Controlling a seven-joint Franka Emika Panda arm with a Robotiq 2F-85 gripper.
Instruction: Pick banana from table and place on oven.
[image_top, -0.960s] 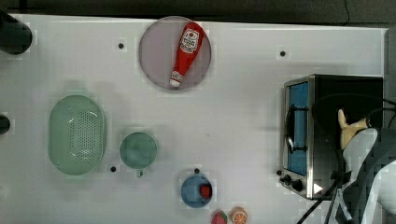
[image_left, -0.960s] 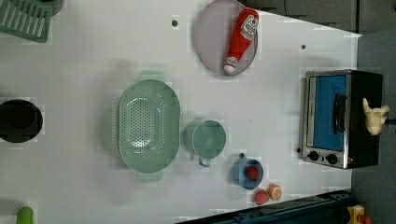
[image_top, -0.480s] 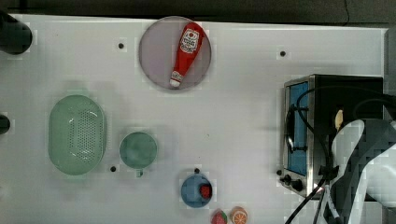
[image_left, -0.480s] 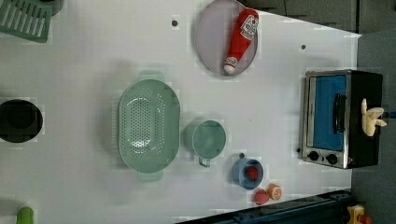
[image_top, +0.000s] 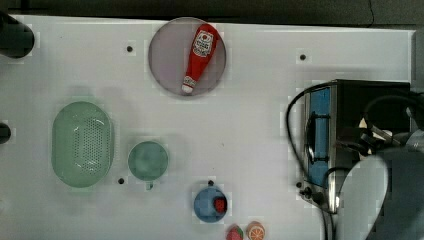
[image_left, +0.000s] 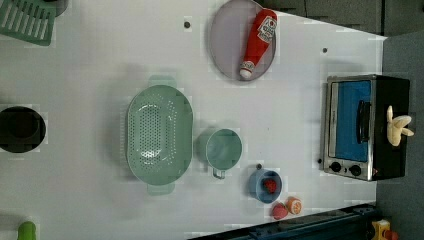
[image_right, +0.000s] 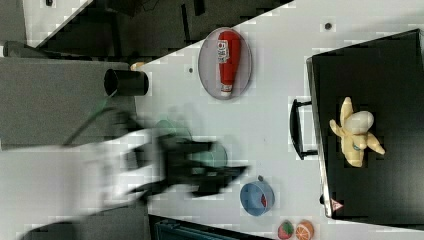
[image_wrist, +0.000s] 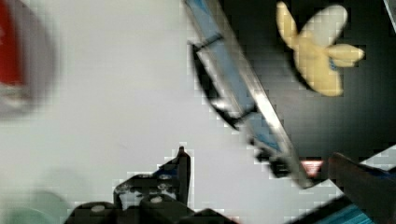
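- 1 banana (image_right: 356, 132), peeled open, lies on black top of 1 oven (image_right: 380, 75), nothing holding it.
- Gripper (image_wrist: 261, 163) released, jaws wide apart, empty, above table (image_left: 90, 65).
- 1 ketchup bottle (image_top: 199, 56) on 1 plate (image_top: 167, 55); 1 colander (image_left: 159, 135), 1 green cup (image_left: 223, 149), 1 blue bowl (image_left: 261, 186) w/ strawberry.

White arm (image_top: 380, 200); black cables (image_top: 295, 125)
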